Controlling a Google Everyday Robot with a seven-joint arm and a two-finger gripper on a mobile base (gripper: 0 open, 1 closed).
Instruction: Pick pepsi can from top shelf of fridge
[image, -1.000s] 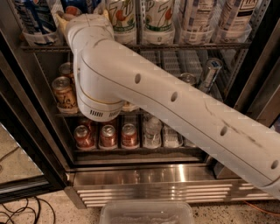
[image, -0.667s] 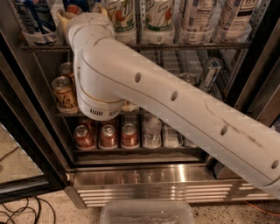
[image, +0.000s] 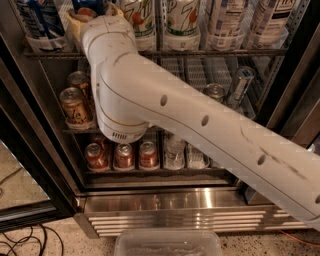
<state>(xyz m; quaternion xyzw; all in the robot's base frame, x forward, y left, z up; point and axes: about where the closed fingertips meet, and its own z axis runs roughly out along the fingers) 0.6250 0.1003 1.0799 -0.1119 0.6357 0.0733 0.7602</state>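
Observation:
The fridge (image: 175, 215) stands open in front of me, and my white arm reaches up into it from the lower right. My gripper (image: 92, 12) is at the left end of the top shelf (image: 225, 51), at the top edge of the view. It sits around a blue pepsi can (image: 86, 5), of which only a small part shows above the wrist. Another blue can (image: 37, 20) stands to its left. White-green 7UP cans (image: 177, 20) and white cans (image: 267, 20) stand to its right.
Gold-brown cans (image: 75, 107) sit on the middle rack, red cans (image: 122, 155) and water bottles (image: 174, 150) on the lower one. The black door frame (image: 30, 165) is at left. A clear plastic bin (image: 167, 244) and cables (image: 20, 245) lie on the floor.

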